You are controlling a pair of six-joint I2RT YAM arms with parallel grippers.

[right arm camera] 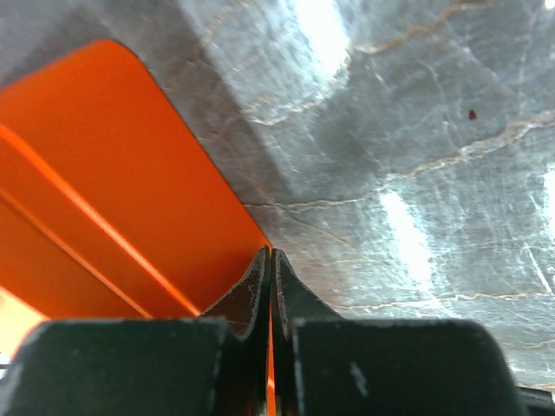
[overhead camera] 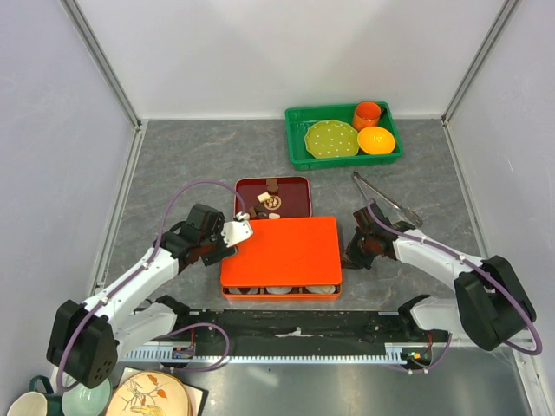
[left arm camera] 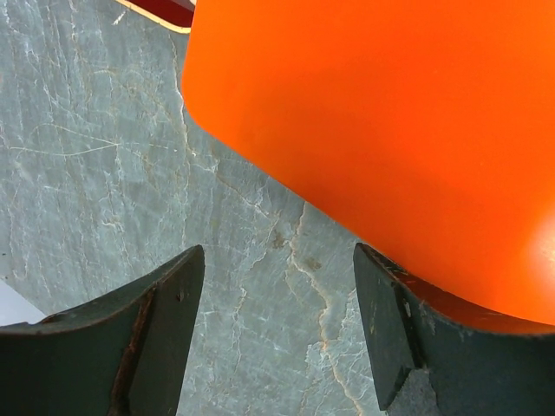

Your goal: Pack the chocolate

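Observation:
An orange lid [overhead camera: 280, 254] lies over an orange box whose front gap shows white paper cups [overhead camera: 278, 289]. Behind it a dark red tray [overhead camera: 297, 196] holds a few chocolates: a brown cube [overhead camera: 271, 184], a cream oval [overhead camera: 261, 199] and a round patterned piece [overhead camera: 272, 203]. My right gripper [overhead camera: 355, 252] is shut at the lid's right edge; the wrist view shows the fingers [right arm camera: 271, 253] closed on nothing, against the thin orange rim [right arm camera: 104, 199]. My left gripper [overhead camera: 228, 240] is open and empty at the lid's left edge [left arm camera: 381, 130], its fingers [left arm camera: 278, 251] over bare table.
Metal tongs [overhead camera: 387, 199] lie right of the red tray. A green basket [overhead camera: 297, 139] at the back right holds a green plate [overhead camera: 331, 139], an orange cup [overhead camera: 368, 113] and an orange bowl [overhead camera: 375, 140]. Cups and plates [overhead camera: 147, 394] sit at the near left.

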